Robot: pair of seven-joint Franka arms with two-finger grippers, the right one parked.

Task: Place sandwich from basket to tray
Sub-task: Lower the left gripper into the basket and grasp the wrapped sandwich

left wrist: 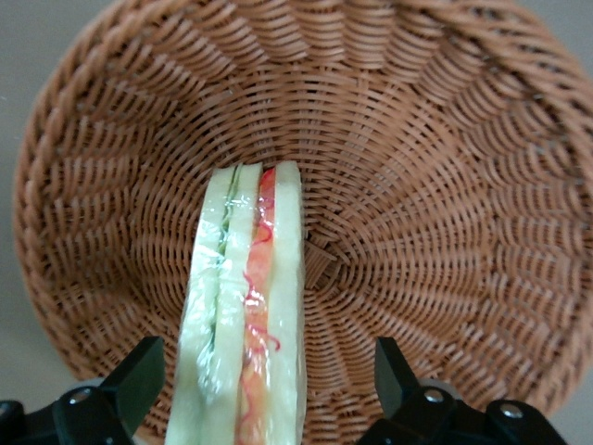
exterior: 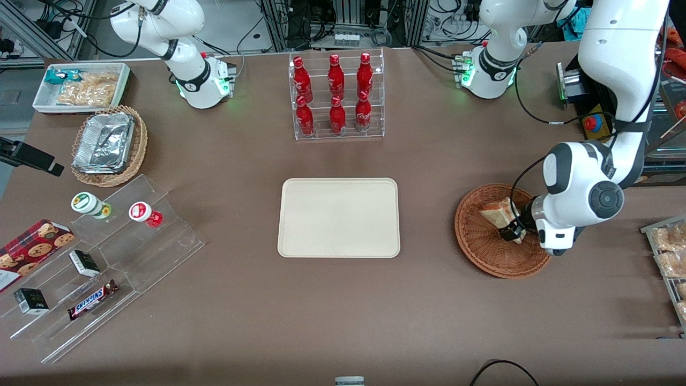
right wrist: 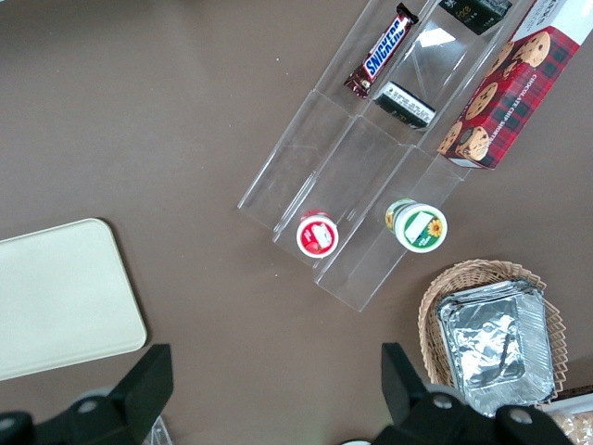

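Note:
The sandwich (exterior: 496, 213) (left wrist: 250, 306) stands on edge in the reddish-brown wicker basket (exterior: 477, 241) (left wrist: 445, 185), wrapped in clear film, its red-orange and green filling showing along the cut edge. My left gripper (exterior: 512, 231) (left wrist: 267, 385) is above the basket and open, its fingertips not yet down around the sandwich. The cream tray (exterior: 338, 217) (right wrist: 56, 297) lies flat at the table's middle, toward the parked arm's end from the basket, with nothing on it.
A clear rack of red bottles (exterior: 336, 95) stands farther from the front camera than the tray. A tan basket with a foil container (exterior: 109, 143), a snack bin (exterior: 80, 87) and clear steps with snacks (exterior: 102, 257) lie toward the parked arm's end.

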